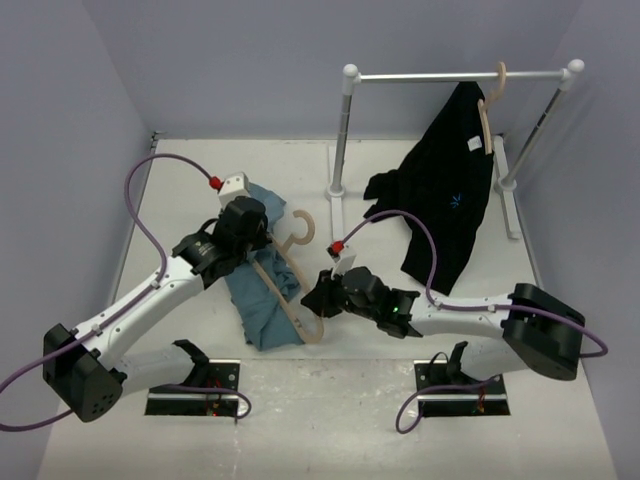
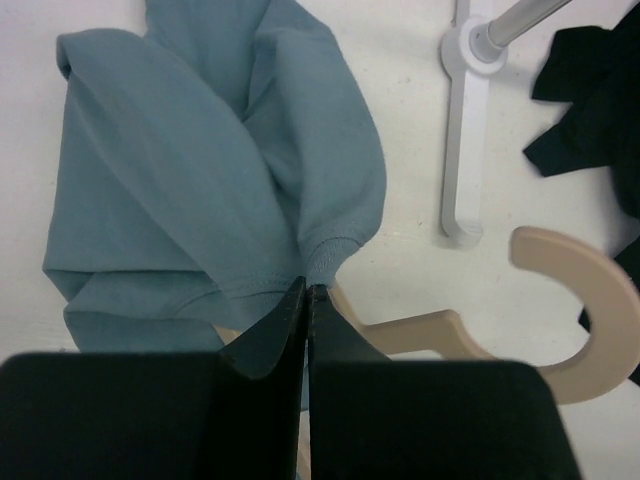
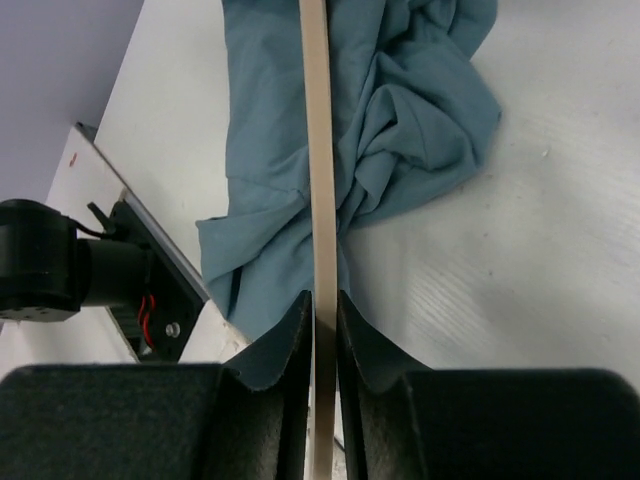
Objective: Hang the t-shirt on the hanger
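Both grippers are closed on something. The left gripper (image 1: 258, 240) (image 2: 306, 296) has its jaws pressed almost flat together, tips pinching a stitched hem of the t-shirt (image 1: 256, 300) (image 2: 200, 180), which spreads away from the fingers in loose blue-grey folds on the table (image 1: 330, 420). The right gripper (image 1: 313, 298) (image 3: 320, 305) clamps one arm of the hanger (image 1: 305, 322) (image 3: 320, 150) edge-on between its fingers; in its wrist view that pale wooden arm runs straight out from the jaws and across the crumpled shirt.

From above, the hanger is held up over the shirt, slanting from the right gripper up toward the left one. Its hook pokes out past the cloth beside the left gripper, and shows in the left wrist view (image 2: 600, 290) just right of the fingers above bare table. Well apart at the back right, a black garment (image 1: 450, 190) hangs from a white rack (image 1: 450, 75).
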{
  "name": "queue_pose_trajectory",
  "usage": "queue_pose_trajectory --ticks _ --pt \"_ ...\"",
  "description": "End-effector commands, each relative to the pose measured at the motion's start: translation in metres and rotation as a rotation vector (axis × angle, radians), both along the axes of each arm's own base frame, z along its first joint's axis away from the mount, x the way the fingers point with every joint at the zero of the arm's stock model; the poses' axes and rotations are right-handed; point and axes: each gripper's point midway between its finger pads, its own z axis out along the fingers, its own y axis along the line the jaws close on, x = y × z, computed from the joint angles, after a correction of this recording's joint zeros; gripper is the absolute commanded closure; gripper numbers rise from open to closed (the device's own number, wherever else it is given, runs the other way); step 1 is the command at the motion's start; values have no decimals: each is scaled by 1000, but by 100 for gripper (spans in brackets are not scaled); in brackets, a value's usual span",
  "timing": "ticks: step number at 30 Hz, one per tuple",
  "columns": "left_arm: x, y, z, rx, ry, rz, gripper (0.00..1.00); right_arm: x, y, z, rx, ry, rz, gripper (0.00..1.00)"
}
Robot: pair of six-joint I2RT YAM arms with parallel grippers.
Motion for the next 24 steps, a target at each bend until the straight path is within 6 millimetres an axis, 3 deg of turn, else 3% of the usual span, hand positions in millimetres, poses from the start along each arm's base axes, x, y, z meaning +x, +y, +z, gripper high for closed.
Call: queue_pose_trajectory --ticks 1,5,7,10,13,18,22,24 --pt "-1 2 5 -53 -51 23 100 -10 23 -2 124 42 55 82" --pt "-5 6 3 -44 -50 25 100 -13 34 -14 155 71 84 71" --pt "-6 8 2 -37 -49 27 100 -12 37 -14 163 73 82 77" --pt "-8 12 3 -27 -51 35 100 -6 40 -12 163 58 66 98" --pt "-9 17 6 -7 -53 44 100 5 31 -7 129 30 -3 100" --pt "6 39 33 76 -76 134 100 15 -2 21 158 2 -171 100" --pt "28 44 73 90 -132 166 100 1 -13 51 157 -26 -184 100" --pt "42 38 86 99 -144 163 100 -6 -17 53 99 -24 -188 100"
